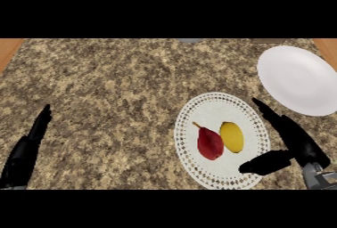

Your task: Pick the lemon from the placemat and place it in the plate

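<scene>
A yellow lemon (232, 136) lies on a round white lacy placemat (211, 107) at the centre right of the counter. A red pear-shaped fruit (209, 142) lies just left of the lemon, touching it. A plain white plate (299, 80) sits at the upper right, beyond the placemat. My right hand (296, 140) hovers over the placemat's right edge, fingers straight and pointing up-left, thumb (263, 163) spread below the lemon; nothing is held. My left hand (30, 144) rests open at the lower left, fingers up.
The speckled granite counter (112, 84) fills the view. Wooden edges show at the top left corner (8, 49) and top right corner (327, 44). A small grey object (189, 40) peeks in at the top edge.
</scene>
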`<move>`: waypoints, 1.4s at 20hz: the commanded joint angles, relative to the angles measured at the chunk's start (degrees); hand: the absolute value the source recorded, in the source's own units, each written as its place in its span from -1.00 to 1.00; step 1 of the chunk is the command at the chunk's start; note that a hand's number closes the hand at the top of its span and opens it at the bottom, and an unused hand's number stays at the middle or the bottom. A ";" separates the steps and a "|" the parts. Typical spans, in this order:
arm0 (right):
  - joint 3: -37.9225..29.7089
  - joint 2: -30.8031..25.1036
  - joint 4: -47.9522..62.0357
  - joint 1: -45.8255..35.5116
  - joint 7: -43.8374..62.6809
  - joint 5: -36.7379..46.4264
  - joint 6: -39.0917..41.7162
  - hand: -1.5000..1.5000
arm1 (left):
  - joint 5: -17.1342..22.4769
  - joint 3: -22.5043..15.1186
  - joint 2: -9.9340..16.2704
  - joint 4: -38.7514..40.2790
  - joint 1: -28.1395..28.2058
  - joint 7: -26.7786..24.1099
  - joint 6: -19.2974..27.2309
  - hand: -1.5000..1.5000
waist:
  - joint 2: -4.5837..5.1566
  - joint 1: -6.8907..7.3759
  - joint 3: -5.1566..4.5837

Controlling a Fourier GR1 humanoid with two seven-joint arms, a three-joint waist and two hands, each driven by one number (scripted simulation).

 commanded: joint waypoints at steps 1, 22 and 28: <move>0.34 4.69 6.37 -2.79 -2.34 1.71 3.03 -1.00 | -1.78 1.02 -0.99 -2.68 2.26 0.10 -0.62 0.00 | -0.01 0.19 -0.01; -5.43 15.24 16.10 0.27 -15.34 12.38 8.18 1.00 | -7.69 8.29 -7.00 2.36 0.16 -2.42 -7.58 0.00 | -0.02 -0.22 -0.02; -5.33 17.37 15.16 2.70 -18.19 17.02 7.51 1.00 | -9.08 10.15 -8.03 -1.55 -0.40 0.89 -9.21 0.00 | -0.05 -0.25 -0.02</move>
